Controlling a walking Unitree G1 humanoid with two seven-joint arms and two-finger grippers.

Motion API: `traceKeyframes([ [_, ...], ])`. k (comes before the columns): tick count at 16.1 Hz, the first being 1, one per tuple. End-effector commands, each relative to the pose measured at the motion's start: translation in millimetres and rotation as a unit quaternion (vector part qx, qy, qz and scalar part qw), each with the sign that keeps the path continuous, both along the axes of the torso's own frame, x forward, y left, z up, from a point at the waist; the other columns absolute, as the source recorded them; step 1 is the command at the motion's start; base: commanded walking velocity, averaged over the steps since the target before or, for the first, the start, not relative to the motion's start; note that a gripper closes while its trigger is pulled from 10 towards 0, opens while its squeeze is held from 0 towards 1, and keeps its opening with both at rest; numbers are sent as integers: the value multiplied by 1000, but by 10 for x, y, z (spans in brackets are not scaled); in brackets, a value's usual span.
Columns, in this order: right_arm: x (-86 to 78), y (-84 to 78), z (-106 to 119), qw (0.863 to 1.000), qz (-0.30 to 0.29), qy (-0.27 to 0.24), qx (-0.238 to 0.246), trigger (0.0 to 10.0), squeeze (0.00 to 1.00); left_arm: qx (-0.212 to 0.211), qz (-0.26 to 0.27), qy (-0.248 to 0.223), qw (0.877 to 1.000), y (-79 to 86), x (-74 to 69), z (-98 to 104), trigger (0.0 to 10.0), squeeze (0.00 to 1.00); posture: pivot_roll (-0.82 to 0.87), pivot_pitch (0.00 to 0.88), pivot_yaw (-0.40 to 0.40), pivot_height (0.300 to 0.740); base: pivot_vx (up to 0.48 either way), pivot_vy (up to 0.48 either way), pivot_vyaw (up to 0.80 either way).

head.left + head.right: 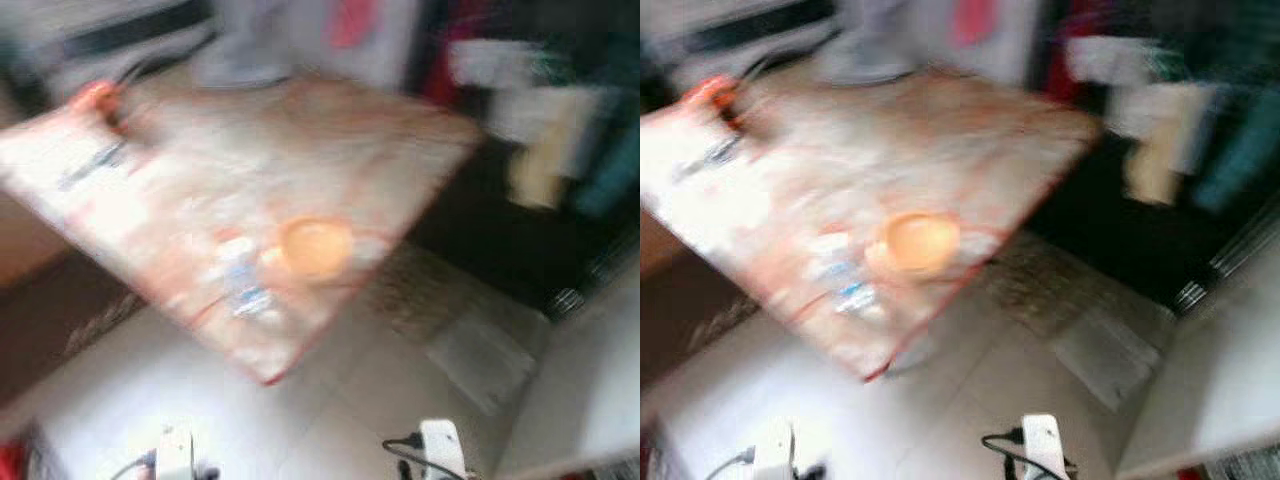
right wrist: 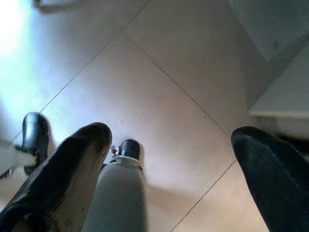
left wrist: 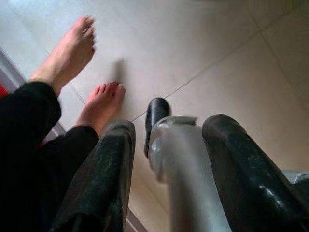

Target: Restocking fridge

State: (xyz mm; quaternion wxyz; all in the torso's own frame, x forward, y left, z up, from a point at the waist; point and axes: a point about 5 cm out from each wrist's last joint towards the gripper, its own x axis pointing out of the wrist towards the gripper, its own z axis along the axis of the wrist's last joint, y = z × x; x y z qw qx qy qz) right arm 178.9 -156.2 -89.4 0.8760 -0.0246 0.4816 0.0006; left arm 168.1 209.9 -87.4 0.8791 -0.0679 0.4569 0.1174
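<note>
Nearest me, both arms hang over the pale tiled floor (image 2: 159, 96). My left hand (image 3: 166, 159) has its fingers apart with nothing between them, pointing down past my own leg; a person's bare feet (image 3: 101, 104) stand on the tiles just beside it. My right hand (image 2: 174, 154) is spread wide, holding nothing, above my black foot (image 2: 129, 149). Farther out in the blurred head view, at about 11 o'clock, sits a desk (image 1: 330, 130) with a patterned cloth; an orange bowl (image 1: 315, 247) rests near its closest corner, and what may be a small bottle (image 1: 243, 275) lies beside it. I cannot make out a fridge.
</note>
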Motion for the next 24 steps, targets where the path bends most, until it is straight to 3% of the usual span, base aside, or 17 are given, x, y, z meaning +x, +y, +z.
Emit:
traceKeyframes([
  [1, -54, -14, -25, 1000, -2, 9, -2, 10000, 0, -1, -6, 15, 1000, -28, -53, -31, 10000, 0, -69, 73, -66, 740, 0, 0, 625],
  [7, -30, -7, -14, 1000, -21, 5, 4, 10000, 0, 16, -20, -9, 1000, -13, 16, 10, 10000, 0, -65, 49, -63, 740, 0, 0, 146],
  [9, -8, -10, -4, 1000, -18, 3, 2, 10000, 0, 57, -67, -45, 995, -1, 115, 78, 10000, 0, -50, 40, -65, 740, 0, 0, 0],
  [10, -4, -11, -2, 1000, -16, 2, 2, 10000, 0, 67, -61, -63, 994, 7, 137, 102, 10000, 0, -51, 37, -66, 740, 0, 0, 0],
  [12, -4, -17, -2, 1000, -17, 1, 1, 10000, 0, 105, -57, -181, 976, 37, 406, 348, 10000, 0, -55, 32, -64, 740, 0, 0, 0],
  [14, -12, -28, -5, 1000, -19, 2, -1, 10000, 0, 136, -50, -242, 959, 84, 479, 489, 10000, 0, -52, 29, -66, 740, 0, 0, 0],
  [18, -25, -48, -10, 1000, -13, 4, -3, 10000, 0, 169, -50, -307, 935, 134, 449, 625, 10000, 0, -48, 19, -73, 740, 0, 0, 0],
  [19, -25, -57, -9, 1000, -10, 3, -5, 10000, 0, 180, -42, -362, 913, 127, 426, 823, 10000, 0, -48, 12, -78, 740, 0, 0, 0],
  [21, -22, -68, -7, 1000, -4, 4, -8, 10000, 0, 187, -29, -405, 895, 88, 420, 1057, 10000, 0, -45, 7, -79, 740, 0, 0, 0],
  [23, -23, -82, -7, 1000, -1, 4, -9, 10000, 0, 213, -29, -454, 865, 9, 453, 1345, 10000, 0, -40, 0, -80, 740, 0, 0, 0],
  [24, -24, -85, -7, 1000, 0, 5, -9, 10000, 0, 218, -32, -468, 856, -16, 462, 1421, 10000, 0, -41, 0, -79, 740, 0, 0, 0],
])
